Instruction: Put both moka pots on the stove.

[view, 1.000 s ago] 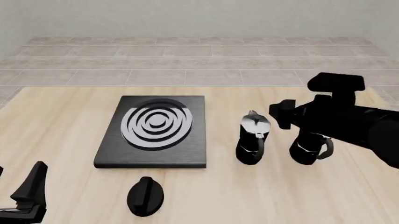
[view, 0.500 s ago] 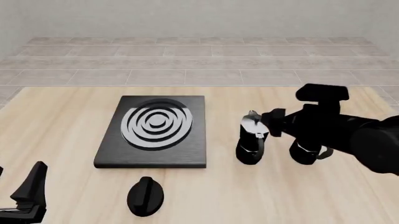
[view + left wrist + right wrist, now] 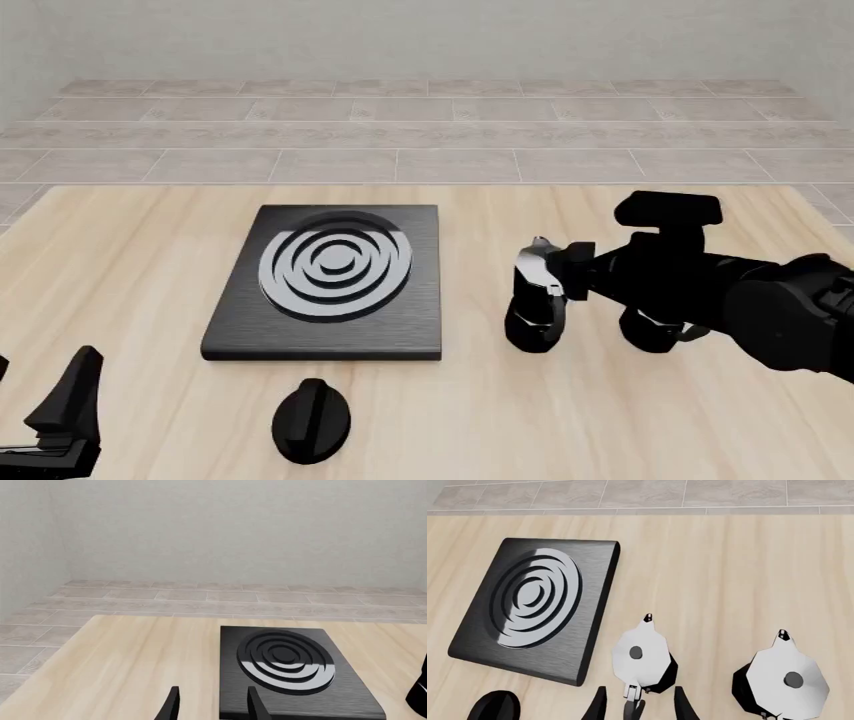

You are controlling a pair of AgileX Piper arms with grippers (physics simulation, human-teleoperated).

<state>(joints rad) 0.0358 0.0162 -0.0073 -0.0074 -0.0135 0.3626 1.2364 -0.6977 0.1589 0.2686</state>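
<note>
Two moka pots stand on the table to the right of the stove (image 3: 327, 280). The nearer-to-stove pot (image 3: 537, 305) shows mostly, and the other pot (image 3: 651, 328) is mostly hidden behind my right arm. In the right wrist view both silver lids show, one pot (image 3: 640, 657) and the other pot (image 3: 784, 675). My right gripper (image 3: 571, 275) is open just above the first pot on its handle side; its fingers (image 3: 598, 705) flank the handle. The stove (image 3: 537, 605) is bare. My left gripper (image 3: 60, 420) is open and empty at the front left, well short of the stove (image 3: 293, 672).
A black teardrop-shaped knob (image 3: 311, 420) lies on the table in front of the stove; it also shows in the right wrist view (image 3: 494, 707). The wooden table (image 3: 134, 260) ends at a tiled ledge and wall behind.
My right arm has moved left and down, bringing its gripper from above the right pot to the pot nearer the stove. The left arm and both pots have not moved.
</note>
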